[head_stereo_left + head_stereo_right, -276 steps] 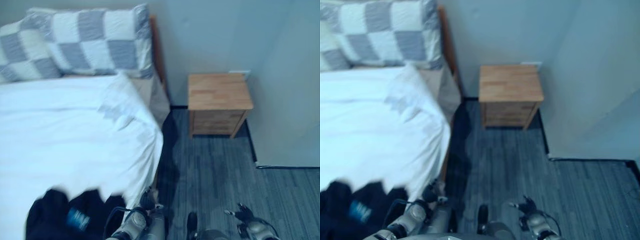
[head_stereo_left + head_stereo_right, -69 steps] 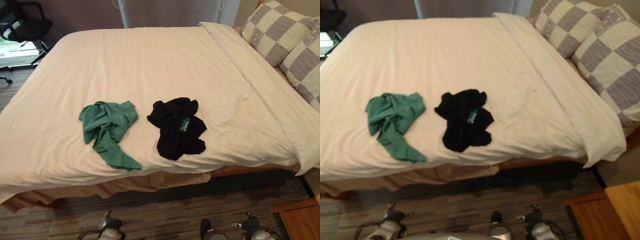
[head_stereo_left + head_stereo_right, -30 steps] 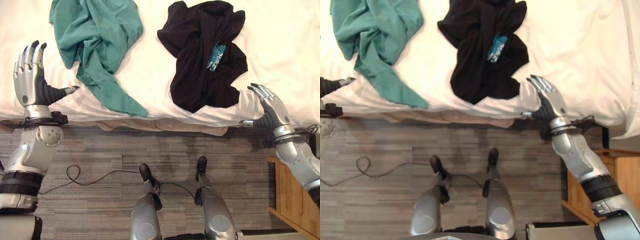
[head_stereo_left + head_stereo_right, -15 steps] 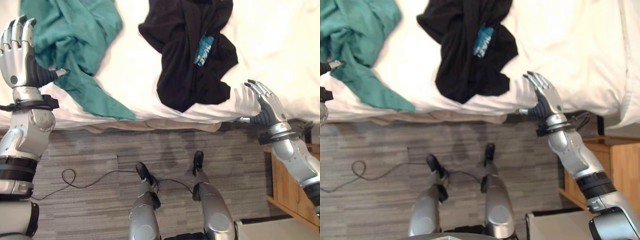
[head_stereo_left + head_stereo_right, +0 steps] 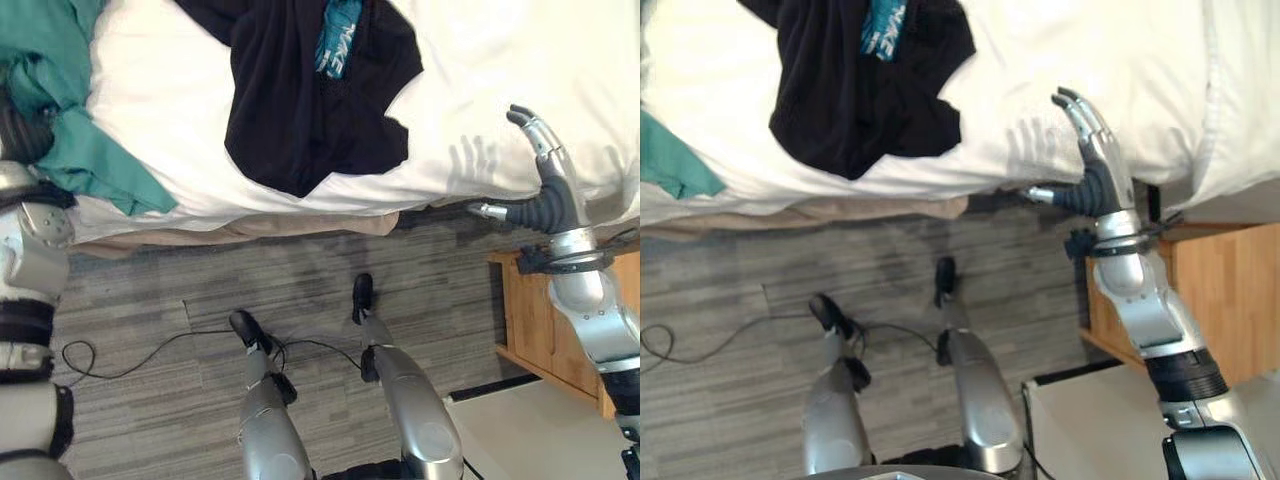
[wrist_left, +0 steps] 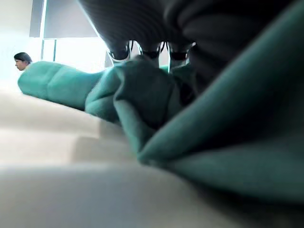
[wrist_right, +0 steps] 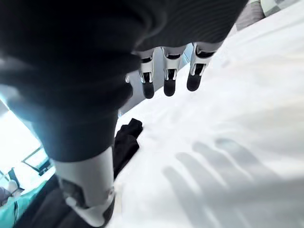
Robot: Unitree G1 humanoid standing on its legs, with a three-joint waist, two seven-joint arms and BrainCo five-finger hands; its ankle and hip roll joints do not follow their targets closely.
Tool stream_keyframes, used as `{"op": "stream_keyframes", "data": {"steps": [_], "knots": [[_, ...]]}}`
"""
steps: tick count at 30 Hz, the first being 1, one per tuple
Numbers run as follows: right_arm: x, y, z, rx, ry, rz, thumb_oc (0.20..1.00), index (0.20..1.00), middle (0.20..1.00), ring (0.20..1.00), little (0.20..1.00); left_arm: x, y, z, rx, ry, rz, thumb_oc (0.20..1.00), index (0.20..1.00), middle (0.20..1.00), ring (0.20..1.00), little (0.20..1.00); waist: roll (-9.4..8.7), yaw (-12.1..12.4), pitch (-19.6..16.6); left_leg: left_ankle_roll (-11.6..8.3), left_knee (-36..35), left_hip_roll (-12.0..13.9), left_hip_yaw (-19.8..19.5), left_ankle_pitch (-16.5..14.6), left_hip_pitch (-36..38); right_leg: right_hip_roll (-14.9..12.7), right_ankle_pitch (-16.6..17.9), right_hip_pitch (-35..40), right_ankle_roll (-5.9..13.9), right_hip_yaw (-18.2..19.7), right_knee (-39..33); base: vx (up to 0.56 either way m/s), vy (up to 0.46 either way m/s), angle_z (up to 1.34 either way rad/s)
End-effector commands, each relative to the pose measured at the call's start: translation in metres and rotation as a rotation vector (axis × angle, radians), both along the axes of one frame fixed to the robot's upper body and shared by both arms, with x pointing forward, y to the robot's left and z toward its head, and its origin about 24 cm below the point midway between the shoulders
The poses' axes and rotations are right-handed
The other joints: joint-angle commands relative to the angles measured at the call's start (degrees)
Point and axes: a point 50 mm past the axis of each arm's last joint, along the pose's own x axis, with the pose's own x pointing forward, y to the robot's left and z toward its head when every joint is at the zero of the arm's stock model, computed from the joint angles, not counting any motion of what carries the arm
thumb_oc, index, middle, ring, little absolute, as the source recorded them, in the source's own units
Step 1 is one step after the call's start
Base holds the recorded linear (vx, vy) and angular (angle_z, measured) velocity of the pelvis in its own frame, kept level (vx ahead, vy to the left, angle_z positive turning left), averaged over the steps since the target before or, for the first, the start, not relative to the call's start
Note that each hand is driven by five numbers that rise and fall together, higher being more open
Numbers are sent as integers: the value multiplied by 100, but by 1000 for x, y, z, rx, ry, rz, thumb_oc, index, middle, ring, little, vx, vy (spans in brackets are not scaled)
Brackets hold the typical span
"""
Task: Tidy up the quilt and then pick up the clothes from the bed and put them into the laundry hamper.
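Your right hand [image 5: 545, 185] hung just above the near edge of the quilt [image 5: 520, 60], fingers straight and spread wide, thumb pointing out to the side, holding nothing. Its shadow lay on the white cloth right beneath it, so you were near the surface but apparently not yet pressing on it.

Your left hand [image 5: 18, 130] was at the far left of the head view, mostly buried against the green garment [image 5: 60, 130]. In its wrist view the fingertips [image 6: 142, 51] showed past a fold of green cloth, but I could not tell whether they had closed on it.

The quilt looked fairly smooth where you were working, with only its edge draped over the side of the bed. If you meant to flatten it, the better way would have been to lay the right palm flat and sweep outward toward the edge, keeping the fingers straight so they did not bunch the cloth.

The black garment [image 5: 300, 100] lay crumpled on the quilt just to the left of your right hand, one corner reaching toward the edge. It was well within reach; a grip on the thick middle would probably have lifted it whole rather than trailing a sleeve.

A wooden bedside table [image 5: 1225, 300] stood close beside your right forearm, so you had little room to swing that elbow outward.
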Motion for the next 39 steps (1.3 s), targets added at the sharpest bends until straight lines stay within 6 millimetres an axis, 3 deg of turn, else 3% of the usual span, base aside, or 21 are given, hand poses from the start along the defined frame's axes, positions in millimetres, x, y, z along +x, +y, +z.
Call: {"op": "stream_keyframes", "data": {"steps": [1, 2, 4, 6, 7, 10, 13, 14, 16, 17, 19, 20, 21, 22, 27, 31, 33, 35, 39], "knots": [[-3, 10, 2, 35, -26, 82, 1000, 1000, 1000, 1000, 1000, -2, -23, -97, -214, 222, -141, 200, 200, 200, 200, 200, -138, 93, -833, -616, -4, 459, -100, -253, 266, -553, -1098, 411, 592, -256, 1, 86, -27, 8], [-2, 17, 0, 35, -12, 106, 1000, 1000, 1000, 1000, 1000, -7, -32, -120, -317, 224, -172, 200, 200, 200, 200, 200, -96, 139, -892, -616, -4, 438, -106, -288, 364, -570, -1139, 536, 574, -263, -4, 111, -32, 18], [19, 33, -10, 12, 65, 102, 1000, 1000, 1000, 1000, 1000, -30, -68, -183, -631, 240, -264, 200, 200, 200, 200, 200, 58, 505, -937, -574, -4, 272, -172, -289, 548, -657, -1156, 838, 446, -352, -5, 25, -26, 15], [33, 38, -8, -36, 83, 71, 1000, 1000, 1000, 1000, 1000, -45, -78, -203, -756, 244, -291, 200, 200, 200, 200, 200, 154, 671, -903, -540, -4, 169, -290, -323, 592, -719, -1169, 954, 421, -415, 2, -7, -14, 46], [47, 39, -5, -68, 101, 29, 1000, 1000, 1000, 1000, 1000, -58, -85, -214, -853, 230, -322, 200, 200, 200, 200, 200, 233, 870, -832, -513, -4, 79, -380, -324, 574, -778, -1154, 987, 414, -469, 21, -11, -21, 84], [88, 21, 16, -114, 156, -154, 1000, 1000, 1000, 1000, 1000, -93, -99, -240, -1128, 267, -418, 200, 200, 200, 200, 200, 569, 1317, -545, -431, -4, -136, -701, -263, 386, -957, -1152, 977, 410, -686, 158, -55, -27, 60], [102, 5, 18, -106, 203, -244, 1000, 1000, 1000, 1000, 1000, -102, -100, -243, -1139, 313, -453, 200, 200, 200, 200, 200, 733, 1460, -439, -469, -4, -179, -826, -333, 321, -1009, -1259, 984, 478, -726, 211, 22, -32, 68], [112, -19, 18, -114, 267, -359, 1000, 1000, 1000, 1000, 1000, -103, -98, -241, -1142, 326, -480, 200, 200, 200, 200, 200, 865, 1567, -360, -463, -4, -214, -884, -272, 169, -1065, -1262, 892, 489, -787, 275, -105, -19, 51], [113, -54, 17, -113, 335, -492, 1000, 1000, 1000, 1000, 1000, -103, -93, -237, -1151, 318, -490, 200, 200, 200, 200, 200, 973, 1624, -300, -466, -4, -229, -898, -221, 31, -1095, -1257, 776, 505, -838, 332, -97, 6, 28], [109, -81, 7, -113, 413, -572, 200, 200, 200, 200, 200, -104, -90, -234, -1144, 333, -507, 200, 200, 200, 200, 200, 1027, 1649, -281, -470, -4, -224, -893, -186, -41, -1100, -1255, 714, 521, -864, 342, -68, 14, 27], [104, -93, -11, -143, 491, -597, 200, 200, 200, 200, 200, -106, -90, -232, -1144, 349, -526, 200, 200, 200, 200, 200, 1037, 1635, -319, -472, -4, -223, -873, -176, -22, -1077, -1262, 736, 523, -856, 315, -36, 13, 16], [97, -97, -35, -173, 558, -586, 200, 200, 200, 200, 200, -108, -92, -231, -1140, 367, -544, 200, 200, 200, 200, 200, 1009, 1589, -391, -464, -4, -219, -865, -189, 46, -1048, -1267, 826, 524, -837, 261, -10, 8, 5], [97, -97, -36, -172, 560, -587, 200, 200, 200, 200, 200, -108, -92, -232, -1139, 370, -544, 200, 200, 200, 200, 200, 1004, 1602, -400, -465, -4, -218, -863, -191, 51, -1047, -1265, 832, 525, -836, 255, 0, 0, 0], [84, -102, -68, -154, 634, -572, 200, 200, 200, 200, 200, -105, -96, -231, -1140, 388, -569, 200, 200, 200, 200, 200, 949, 1523, -508, -436, -4, -229, -849, -242, 164, -1034, -1256, 941, 526, -792, 209, 0, 0, 0], [47, -107, -132, -45, 791, -525, 200, 200, 200, 200, 200, -89, -108, -226, -1139, 396, -639, 200, 200, 200, 200, 200, 764, 1266, -813, -336, -4, -330, -772, -477, 548, -1046, -1213, 1285, 555, -744, 46, 52, 22, -22], [24, -98, -159, 90, 834, -451, 200, 200, 200, 200, 200, -80, -114, -225, -1144, 387, -648, 200, 200, 200, 200, 200, 569, 1024, -1071, -262, -4, -374, -643, -642, 883, -1067, -1223, 1525, 578, -685, -13, 60, 33, -12], [18, -94, -163, 176, 828, -421, 200, 200, 200, 200, 200, -79, -116, -224, -1144, 383, -651, 200, 200, 200, 200, 200, 473, 951, -1145, -185, -4, -405, -544, -572, 925, -1091, -1109, 1517, 560, -678, -32, -2, 55, -26], [0, -80, -180, 364, 840, -344, 200, 200, 200, 200, 200, -82, -118, -228, -1151, 391, -635, 200, 200, 200, 200, 200, 326, 783, -1419, -112, -4, -439, -406, -692, 1140, -1112, -1121, 1582, 610, -534, -32, 99, 108, -34], [-25, -61, -196, 507, 865, -250, 200, 200, 200, 200, 200, -94, -118, -243, -1219, 399, -570, 200, 200, 200, 200, 200, 180, 577, -1746, -16, -4, -511, -253, -850, 1472, -1140, -1107, 1736, 654, -380, -32, 85, 127, -39]]}}
